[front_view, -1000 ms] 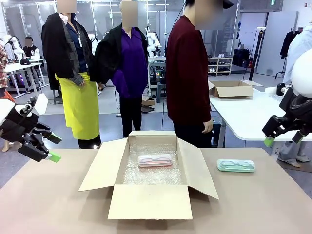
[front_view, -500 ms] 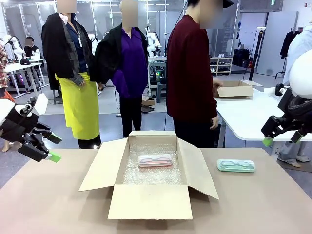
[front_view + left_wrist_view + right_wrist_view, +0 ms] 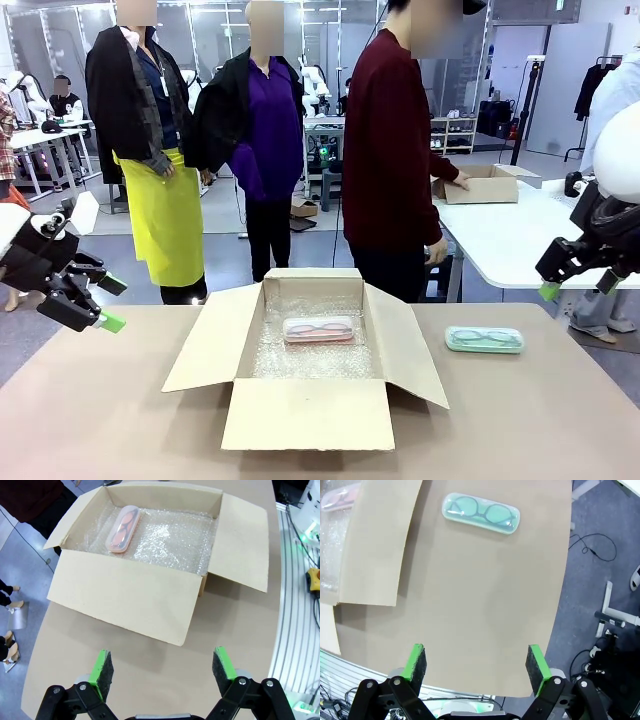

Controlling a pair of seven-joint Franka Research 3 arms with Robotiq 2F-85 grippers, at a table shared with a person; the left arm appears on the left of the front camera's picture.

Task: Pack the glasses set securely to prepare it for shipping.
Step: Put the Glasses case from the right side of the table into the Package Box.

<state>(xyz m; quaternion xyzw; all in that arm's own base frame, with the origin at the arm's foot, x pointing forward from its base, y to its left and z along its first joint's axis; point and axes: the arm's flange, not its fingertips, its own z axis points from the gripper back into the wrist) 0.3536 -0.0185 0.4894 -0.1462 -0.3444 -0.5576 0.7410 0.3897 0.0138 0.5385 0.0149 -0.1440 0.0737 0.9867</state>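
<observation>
Your left gripper [image 3: 112, 303], far left, and right gripper [image 3: 580, 285], far right with one finger hard to make out, both gape wide and hold nothing. The pink case [image 3: 318, 329] lies on bubble wrap [image 3: 300, 362] inside the open cardboard box [image 3: 305, 412] at centre. The mint-green case [image 3: 484, 339] sits on the table [image 3: 540, 420] to its right.

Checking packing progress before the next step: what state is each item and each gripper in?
cardboard box: open, flaps spread, lined with bubble wrap.
pink case: shut, flat inside the box.
mint-green case: shut, on the table outside the box.
left gripper: open, empty.
right gripper: open, empty.
</observation>
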